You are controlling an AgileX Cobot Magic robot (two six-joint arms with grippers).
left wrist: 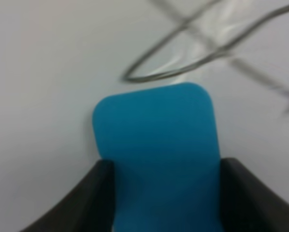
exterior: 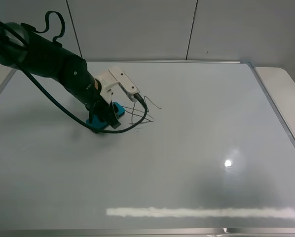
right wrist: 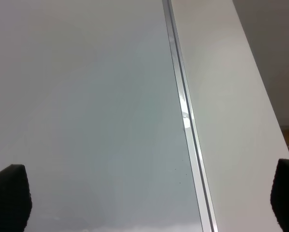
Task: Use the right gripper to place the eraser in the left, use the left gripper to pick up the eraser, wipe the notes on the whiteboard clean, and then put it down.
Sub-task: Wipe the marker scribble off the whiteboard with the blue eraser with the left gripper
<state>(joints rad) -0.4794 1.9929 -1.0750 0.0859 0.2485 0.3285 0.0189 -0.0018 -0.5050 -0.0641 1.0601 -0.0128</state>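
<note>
The teal-blue eraser point(exterior: 119, 108) lies flat on the whiteboard point(exterior: 197, 148), left of centre, held between the fingers of my left gripper point(exterior: 105, 117). In the left wrist view the eraser point(left wrist: 156, 145) sits between the two black fingers point(left wrist: 89, 198) of the left gripper point(left wrist: 166, 193), its front edge just short of the notes point(left wrist: 193, 53). The notes point(exterior: 146, 111) are thin black marker lines just right of the eraser. My right gripper point(right wrist: 147, 198) is open and empty above the whiteboard's right frame point(right wrist: 185, 121); it is out of the exterior high view.
A white tabletop point(exterior: 280, 79) lies past the board's right frame; it also shows in the right wrist view point(right wrist: 231, 96). The left arm's black cable point(exterior: 132, 127) loops beside the eraser. A bright glare streak point(exterior: 202, 212) runs along the board's near edge.
</note>
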